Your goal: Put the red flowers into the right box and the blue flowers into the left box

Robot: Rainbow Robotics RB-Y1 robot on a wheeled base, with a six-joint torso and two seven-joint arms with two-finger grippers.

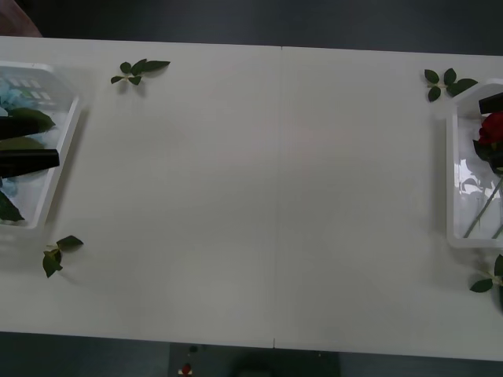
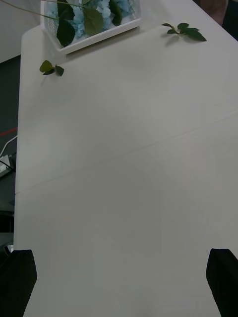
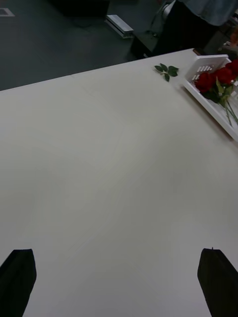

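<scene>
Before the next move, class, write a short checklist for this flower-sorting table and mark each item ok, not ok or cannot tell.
1. Deep red artificial roses lie in the right translucent white plastic tray: ok.
2. Pale blue fluffy flower clusters lie in the left white plastic tray: ok.
3. No flower left on the white table between the trays: ok.
4. Left hand open, holding nothing: ok.
5. Right hand open, holding nothing: ok.
6. Loose green leaf sprigs stay outside the trays: ok.

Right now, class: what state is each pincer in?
Left pincer: open, holding nothing, over the left box.
Right pincer: open, holding nothing.
</scene>
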